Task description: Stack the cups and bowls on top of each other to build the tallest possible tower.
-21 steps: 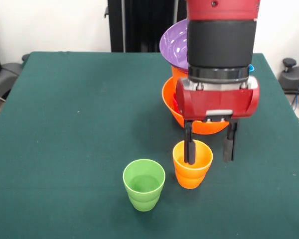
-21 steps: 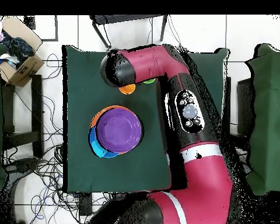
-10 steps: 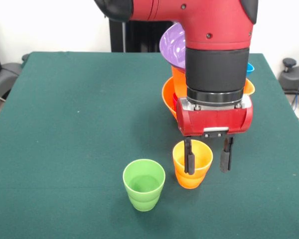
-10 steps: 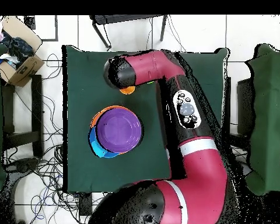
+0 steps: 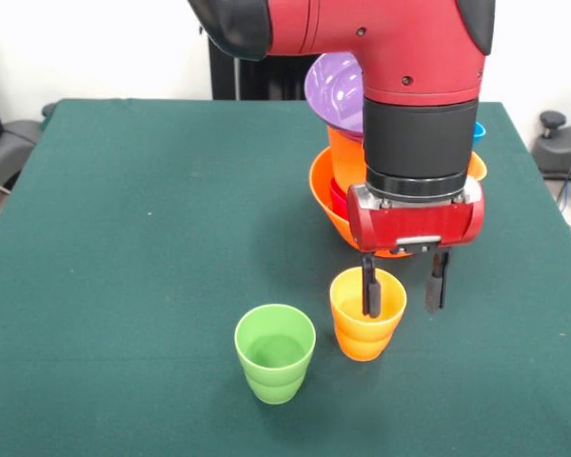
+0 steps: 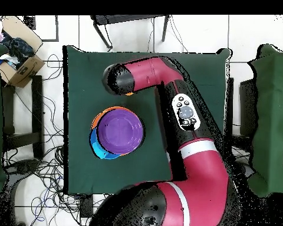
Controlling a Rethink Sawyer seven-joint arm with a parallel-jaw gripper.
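A red-and-black robot arm lowers its gripper [image 5: 401, 287] over an orange cup [image 5: 367, 313] at lower centre of the front view, jaws apart: one finger [image 5: 370, 288] hovers above the cup's mouth, the other hangs outside its right wall, nothing yet clamped. A green cup [image 5: 275, 352] stands just left of it, close but apart.

The tower [image 5: 362, 162], a leaning pile with a purple bowl [image 5: 334, 90] tilted on top of orange bowls, stands directly behind the arm at upper right.

The risks are plain. The fingers grip no wall yet, but closing off-centre could tip the cup or slide it toward its green neighbour. A lift swung carelessly toward the pile could also topple a stack that already leans.

The front view alone shows the fingers and both cups. From overhead the arm covers them, leaving what seems to be only a sliver of orange beneath the wrist; in return that view shows the purple bowl [image 6: 119, 130] face-on at centre left, with blue and orange rims peeking out round its left edge.
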